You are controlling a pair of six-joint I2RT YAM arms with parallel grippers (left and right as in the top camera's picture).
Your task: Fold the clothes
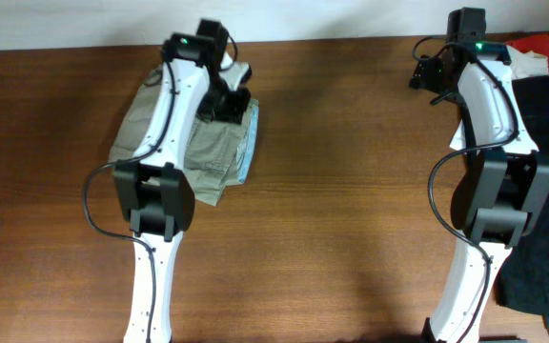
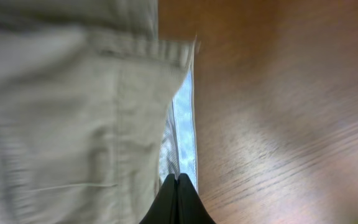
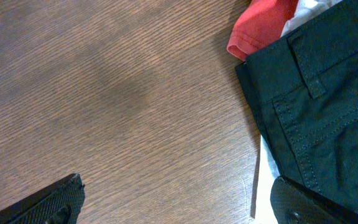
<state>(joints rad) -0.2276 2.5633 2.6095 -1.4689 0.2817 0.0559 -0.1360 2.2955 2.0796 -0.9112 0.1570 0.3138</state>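
Note:
The khaki shorts (image 1: 160, 119) lie bunched at the back left of the table, with a pale blue-white inner lining (image 1: 248, 143) showing along their right edge. My left gripper (image 1: 229, 103) is over that right edge. In the left wrist view its fingers (image 2: 178, 179) are pressed shut with the lining strip (image 2: 182, 134) running into the tips, and the khaki cloth (image 2: 73, 112) with its seams fills the left. My right gripper (image 1: 425, 76) is at the back right, away from the shorts. It is open and empty (image 3: 176, 208) over bare wood.
A black garment (image 1: 546, 124) lies along the right table edge and shows in the right wrist view (image 3: 322, 93). A red cloth (image 3: 263, 25) and a white cloth (image 3: 267, 180) lie beside it. The wooden table (image 1: 351, 210) stretches between the arms.

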